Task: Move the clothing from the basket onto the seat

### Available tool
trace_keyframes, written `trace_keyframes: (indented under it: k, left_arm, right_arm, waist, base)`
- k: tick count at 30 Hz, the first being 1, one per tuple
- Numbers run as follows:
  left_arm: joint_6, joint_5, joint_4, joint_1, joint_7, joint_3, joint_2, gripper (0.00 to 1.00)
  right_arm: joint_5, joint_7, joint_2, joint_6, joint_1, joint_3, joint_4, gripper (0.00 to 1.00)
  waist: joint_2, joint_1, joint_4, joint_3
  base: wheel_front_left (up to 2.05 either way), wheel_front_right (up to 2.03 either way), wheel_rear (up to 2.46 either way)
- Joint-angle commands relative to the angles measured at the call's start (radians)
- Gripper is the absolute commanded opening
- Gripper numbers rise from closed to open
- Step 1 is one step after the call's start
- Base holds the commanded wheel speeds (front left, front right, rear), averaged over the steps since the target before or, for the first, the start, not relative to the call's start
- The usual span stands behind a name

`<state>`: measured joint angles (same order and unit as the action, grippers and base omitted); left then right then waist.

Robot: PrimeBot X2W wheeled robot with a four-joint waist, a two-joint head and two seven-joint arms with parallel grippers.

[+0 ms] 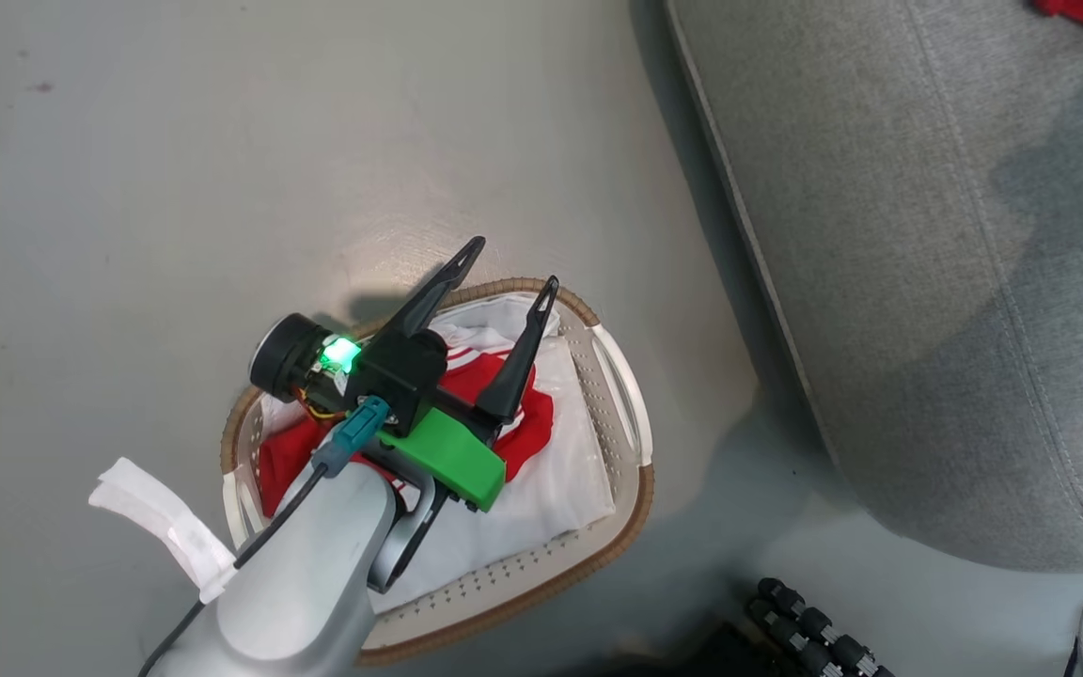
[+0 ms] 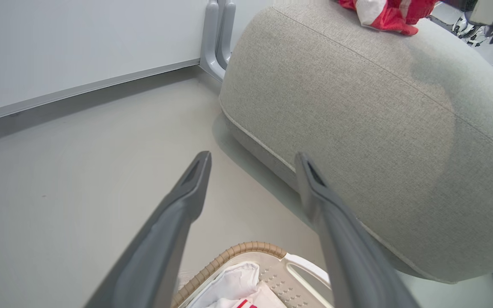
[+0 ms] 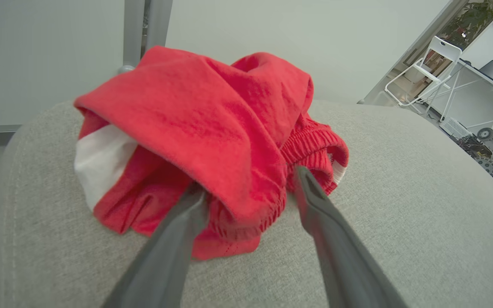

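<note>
The basket (image 1: 634, 508) stands on the floor with a red piece of clothing (image 1: 527, 425) lying on its white lining. My left gripper (image 1: 515, 265) hovers open above the basket's far rim, nothing between its fingers; in the left wrist view the left gripper (image 2: 253, 159) points toward the seat (image 2: 379, 128) over the basket rim (image 2: 238, 250). Another red piece of clothing (image 3: 212, 128) lies bunched on the seat (image 3: 422, 214). My right gripper (image 3: 250, 184) stands open with a fold of that clothing between its fingers, the left fingertip tucked under the fabric. The same heap of clothing (image 2: 394, 15) sits on the seat's top.
The grey seat (image 1: 927, 235) fills the right side, a gap of floor between it and the basket. A metal post (image 2: 216, 38) stands against the wall behind. Black rollers (image 1: 814, 630) lie near the bottom edge. A white folding chair (image 3: 435, 64) stands far off.
</note>
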<state>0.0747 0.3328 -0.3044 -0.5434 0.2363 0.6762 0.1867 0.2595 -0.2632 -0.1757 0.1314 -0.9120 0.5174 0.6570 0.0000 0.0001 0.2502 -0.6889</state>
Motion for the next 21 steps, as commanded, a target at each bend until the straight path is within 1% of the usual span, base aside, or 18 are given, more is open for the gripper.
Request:
trace_keyframes:
  k: [1, 6, 12, 16, 21]
  left_arm:
    - [0.003, 0.012, -0.008, -0.006, 0.01, -0.005, -0.004, 1.0]
    - [0.01, 0.025, -0.031, 0.005, 0.022, -0.013, -0.027, 1.0]
    - [0.012, 0.043, -0.055, 0.024, 0.029, -0.052, -0.049, 1.0]
    - [0.013, 0.034, -0.032, 0.047, 0.029, -0.104, -0.068, 1.0]
    - [0.021, 0.03, -0.015, 0.104, 0.028, -0.182, -0.095, 1.0]
  right_arm:
    - [-0.003, -0.003, 0.005, -0.001, 0.03, -0.007, -0.008, 1.0]
    - [-0.005, -0.003, 0.016, -0.001, 0.102, -0.052, -0.019, 1.0]
    - [-0.025, -0.003, 0.018, -0.001, 0.176, -0.1, -0.029, 1.0]
    - [-0.034, -0.002, 0.0, -0.001, 0.199, -0.135, -0.046, 1.0]
    - [-0.044, -0.002, -0.01, -0.001, 0.217, -0.18, -0.061, 1.0]
  waist:
    - [0.0, -0.0001, 0.007, 0.025]
    - [0.0, -0.0001, 0.005, 0.088]
    - [0.0, -0.0001, -0.006, 0.182]
    - [0.0, -0.0001, -0.031, 0.248]
    - [0.0, -0.0001, -0.079, 0.342]
  base:
    - [0.0, 0.0, 0.0]
    - [0.0, 0.0, 0.0]
    - [0.0, 0.0, 0.0]
    - [0.0, 0.0, 0.0]
    - [0.0, 0.0, 0.0]
